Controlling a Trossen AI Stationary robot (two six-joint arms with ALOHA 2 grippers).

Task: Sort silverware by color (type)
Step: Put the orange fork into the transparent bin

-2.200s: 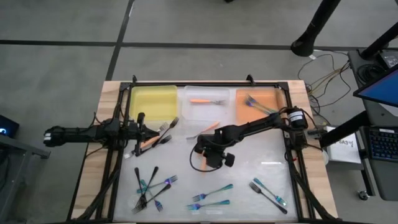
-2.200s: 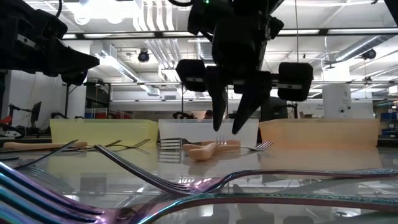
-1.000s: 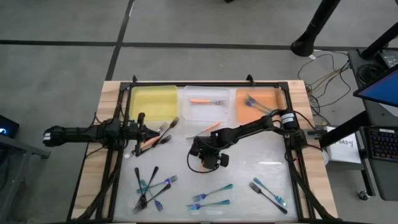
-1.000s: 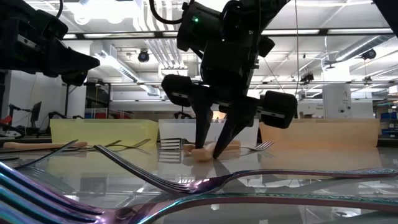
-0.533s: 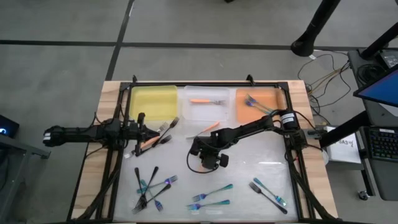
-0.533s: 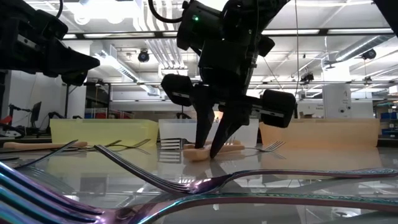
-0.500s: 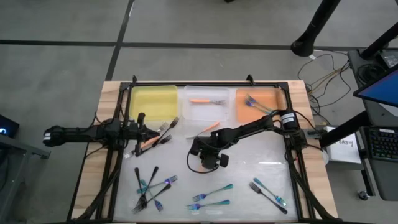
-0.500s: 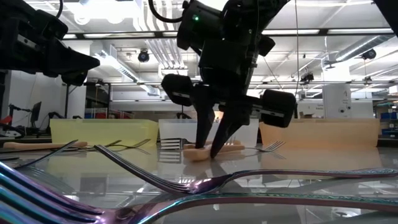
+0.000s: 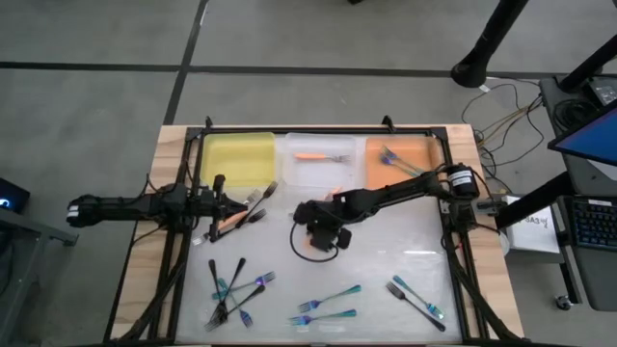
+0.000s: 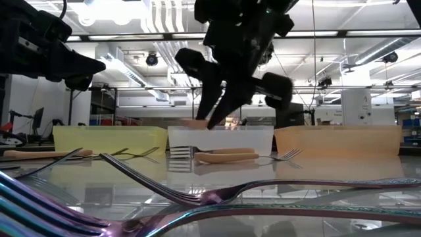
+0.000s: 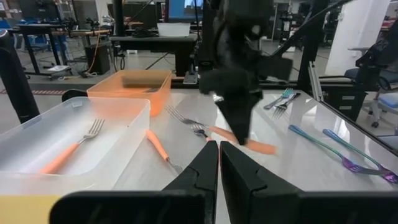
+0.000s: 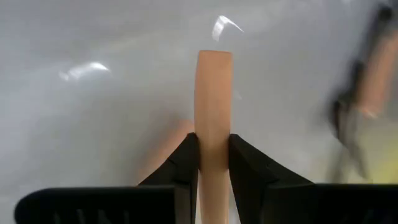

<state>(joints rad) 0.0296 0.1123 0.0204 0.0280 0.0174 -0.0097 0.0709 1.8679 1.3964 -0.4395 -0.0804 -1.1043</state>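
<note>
Orange-handled fork (image 12: 212,106) sits clamped between the right tool's (image 9: 321,227) fingers above mid-desk, its handle running straight out from them. Its matching clear bin (image 9: 323,160) lies just beyond, farther back. The left tool (image 11: 219,163) waits closed at the desk's left.

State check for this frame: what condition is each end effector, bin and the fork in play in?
Right end effector: shut on an orange fork, lifted above the table.
Orange fork: held by its handle, off the table.
Left end effector: shut, empty, waiting at the table's left.
Yellow bin: looks empty.
Clear bin: holds one orange-handled fork.
Orange bin: holds teal forks.
</note>
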